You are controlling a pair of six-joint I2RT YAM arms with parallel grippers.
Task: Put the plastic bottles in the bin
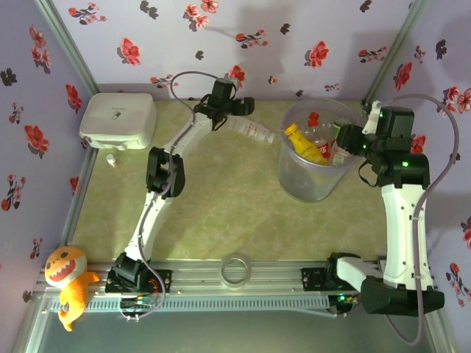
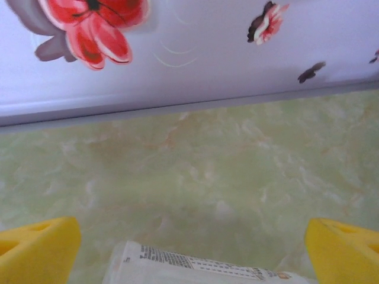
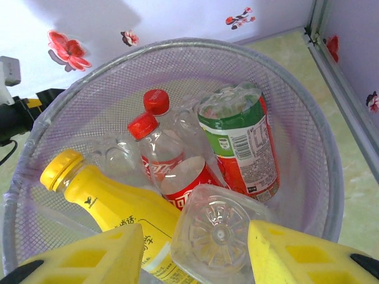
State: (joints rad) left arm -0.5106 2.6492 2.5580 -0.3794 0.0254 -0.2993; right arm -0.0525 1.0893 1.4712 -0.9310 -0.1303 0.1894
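**A:** Where's the bin (image 1: 298, 184)?

**B:** Two o'clock on the counter (image 1: 221, 213), with several bottles (image 3: 237, 142) piled inside. A labelled bottle (image 1: 254, 132) lies near twelve, between the left pincer's (image 2: 192, 236) wide-spread fingers and not gripped.

**A:** And the right pincer (image 3: 195, 248)?

**B:** Part open and empty over the bin's three o'clock rim.

**A:** Risks?

**B:** The loose one could roll away.

I log walls (image 1: 243, 44): lavender, red-and-black flower print | tabletop (image 1: 228, 220): pale green marble pattern | posts (image 1: 70, 45): grey metal, far corners | rail (image 1: 280, 285): near edge
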